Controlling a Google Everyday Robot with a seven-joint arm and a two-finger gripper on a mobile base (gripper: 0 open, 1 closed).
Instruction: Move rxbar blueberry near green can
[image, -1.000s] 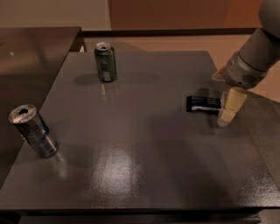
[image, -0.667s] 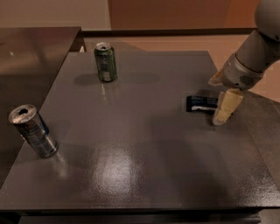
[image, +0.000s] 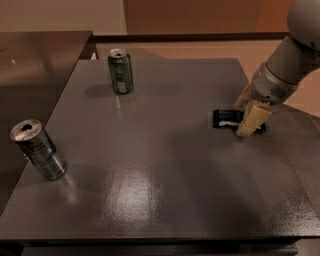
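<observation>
The rxbar blueberry (image: 226, 118), a flat dark navy wrapper with a white stripe, lies on the right part of the dark table (image: 160, 165). My gripper (image: 242, 119) comes down from the upper right onto the bar's right end. It is open, with one cream finger (image: 253, 120) on the bar's near side and the other (image: 243, 98) on its far side. The near finger hides part of the bar's right half. The green can (image: 121, 71) stands upright at the far left of the table, far from the bar.
A silver and blue can (image: 37, 149) stands near the table's left edge, towards the front. A darker counter (image: 35, 65) adjoins the table on the left. The table's right edge runs just past the gripper.
My gripper has shifted a little to the left and now straddles the bar's right end more closely. The bar and both cans have not moved.
</observation>
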